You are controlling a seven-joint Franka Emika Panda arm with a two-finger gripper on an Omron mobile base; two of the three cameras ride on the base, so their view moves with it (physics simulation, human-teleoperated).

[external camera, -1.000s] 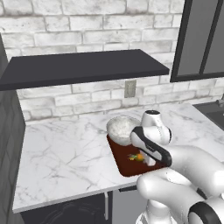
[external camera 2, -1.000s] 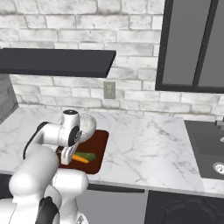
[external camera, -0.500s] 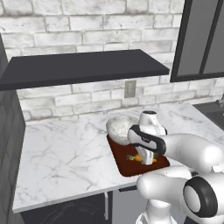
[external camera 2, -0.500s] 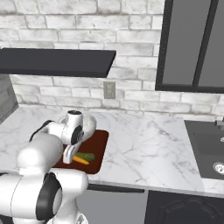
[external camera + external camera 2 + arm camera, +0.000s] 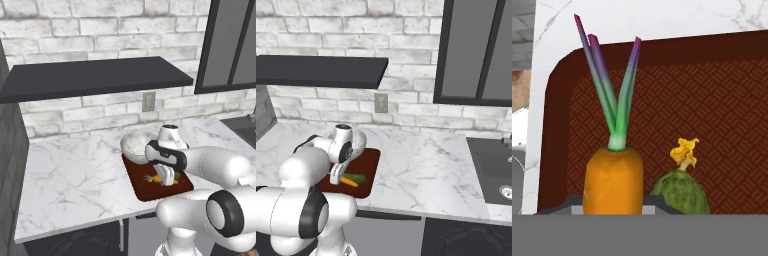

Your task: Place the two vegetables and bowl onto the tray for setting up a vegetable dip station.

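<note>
We have the gripper (image 5: pixel 168 179) lowered over the near half of the tray (image 5: pixel 141 186), and in the hand view the carrot (image 5: pixel 613 180) sits squarely between the two dark tips, its leafy top pointing away across the patterned tray floor. The jaws stand narrow, pressed to the carrot's flanks, so we judge them clamped on it, not merely resting beside it. The cucumber (image 5: pixel 680 192) lies just beside the carrot, close enough that we cannot tell whether the two touch; it already rests on the tray, its yellow blossom end facing the same way as the carrot's greens. From the right base view the carrot and the cucumber lie side by side on the tray's near part, with the arm's wrist directly above them. The bowl (image 5: pixel 136 144) stands at the tray's far end against the arm, and we cannot say for sure whether it sits fully inside the rim or overlaps its edge. The tray itself lies on the white marble table (image 5: pixel 75 175), near its front edge. We read the low, downward pose as the setting-down of the second vegetable: the carrot is held low over the tray floor so that letting go would not make it roll against its neighbour.
</note>
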